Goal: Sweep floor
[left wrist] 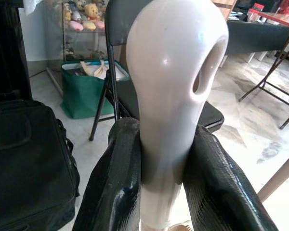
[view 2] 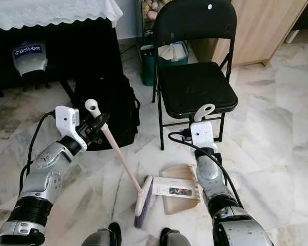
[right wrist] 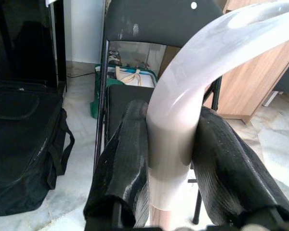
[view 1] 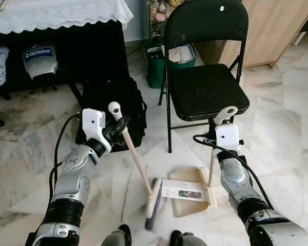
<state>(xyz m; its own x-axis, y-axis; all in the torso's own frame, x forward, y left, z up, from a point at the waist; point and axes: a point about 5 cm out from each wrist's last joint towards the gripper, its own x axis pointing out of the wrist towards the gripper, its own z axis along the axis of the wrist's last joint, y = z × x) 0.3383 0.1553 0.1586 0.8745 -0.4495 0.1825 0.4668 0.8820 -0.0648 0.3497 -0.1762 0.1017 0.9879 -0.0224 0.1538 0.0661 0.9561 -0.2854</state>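
The left pincer (view 1: pixel 119 124) is clamped on the white cap of the broom (view 1: pixel 136 161) handle, its 2 fingers (left wrist: pixel 113 187) squeezing the neck just under the hanging loop. The right pincer (view 1: pixel 223 123) is clamped likewise on the dustpan (view 1: pixel 190 190) handle's curved top.

Taking the chair (view 1: pixel 205 87) as landmark: the dustpan lies on the floor (view 1: pixel 287 118) just in front of its front legs, and the broom head sits beside the pan's edge, on the side toward the black bag (view 1: pixel 113 110).

Risks, as I judge them: both grips sit at the very ends, so a hard stroke could twist a handle in its pincer. A wide swing may knock the chair legs or the bag. The pan could lift or skate on smooth marble, letting dust slip under.
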